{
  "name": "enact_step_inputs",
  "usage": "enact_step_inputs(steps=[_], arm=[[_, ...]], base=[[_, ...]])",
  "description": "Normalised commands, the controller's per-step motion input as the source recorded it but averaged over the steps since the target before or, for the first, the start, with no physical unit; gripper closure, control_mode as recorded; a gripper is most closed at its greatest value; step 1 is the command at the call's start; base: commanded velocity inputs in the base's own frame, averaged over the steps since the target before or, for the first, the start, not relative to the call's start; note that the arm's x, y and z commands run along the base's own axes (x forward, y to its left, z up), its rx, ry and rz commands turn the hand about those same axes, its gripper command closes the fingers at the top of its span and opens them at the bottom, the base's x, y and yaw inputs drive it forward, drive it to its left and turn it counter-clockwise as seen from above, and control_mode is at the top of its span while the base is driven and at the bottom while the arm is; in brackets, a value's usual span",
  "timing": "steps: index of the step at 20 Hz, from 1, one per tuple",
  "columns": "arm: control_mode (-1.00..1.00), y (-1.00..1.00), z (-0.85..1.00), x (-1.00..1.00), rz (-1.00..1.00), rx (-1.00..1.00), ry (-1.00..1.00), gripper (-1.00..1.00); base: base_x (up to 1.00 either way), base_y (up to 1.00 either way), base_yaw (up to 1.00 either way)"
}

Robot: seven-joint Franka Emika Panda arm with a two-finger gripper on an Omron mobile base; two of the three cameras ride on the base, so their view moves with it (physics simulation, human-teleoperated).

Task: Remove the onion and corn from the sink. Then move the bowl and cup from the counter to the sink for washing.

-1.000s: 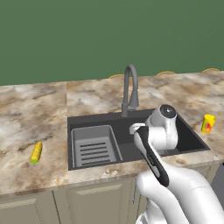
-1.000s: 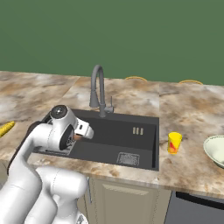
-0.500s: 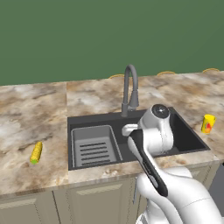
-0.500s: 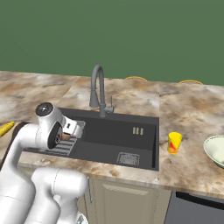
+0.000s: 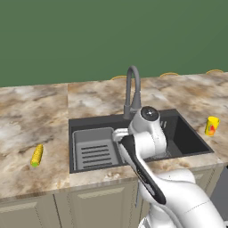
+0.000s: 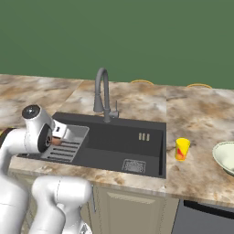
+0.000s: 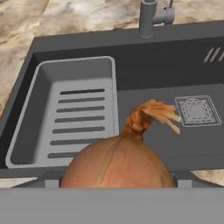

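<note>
The onion (image 7: pixel 118 164), brown with a papery tuft, sits between my gripper's fingers and hides the tips. My gripper (image 6: pixel 58 138) is shut on it above the left part of the sink (image 6: pixel 128 137), over the ribbed rack (image 7: pixel 78 109). From the right base the onion (image 6: pixel 55 141) is a reddish spot at the hand. The corn (image 5: pixel 37 155) lies on the counter (image 5: pixel 31 120) left of the sink. On the counter to the sink's right stands the yellow cup (image 6: pixel 182 148); the pale bowl (image 6: pixel 226 156) is at the right edge.
The grey gooseneck faucet (image 5: pixel 132 89) rises behind the basin, close to my arm. A square drain grate (image 7: pixel 197 110) lies in the basin floor right of the rack. Marbled counter runs on both sides, with tan cabinet doors (image 6: pixel 132 210) below.
My arm has swung left across the sink with the onion in the gripper, from above the middle of the basin to above the rack. Corn, cup and bowl have not moved.
</note>
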Motion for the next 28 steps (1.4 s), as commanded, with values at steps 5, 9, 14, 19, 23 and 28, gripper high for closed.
enact_step_inputs(steps=[5,9,14,19,23,28], arm=[[-1.0,0.43,0.08,-0.01,0.03,0.0,0.09,1.0],[-1.0,0.38,0.1,0.0,0.02,0.0,0.07,1.0],[-1.0,0.37,0.07,0.0,0.01,0.0,0.07,1.0],[-1.0,0.32,0.08,0.0,0.0,0.0,0.1,1.0],[-1.0,0.26,0.09,0.0,0.0,0.0,0.09,1.0],[-1.0,0.24,0.09,0.0,0.0,0.0,0.06,1.0]], base=[[0.0,0.0,0.0],[0.0,0.0,0.0],[0.0,0.0,0.0],[0.0,0.0,0.0],[0.0,0.0,0.0],[0.0,0.0,0.0]])
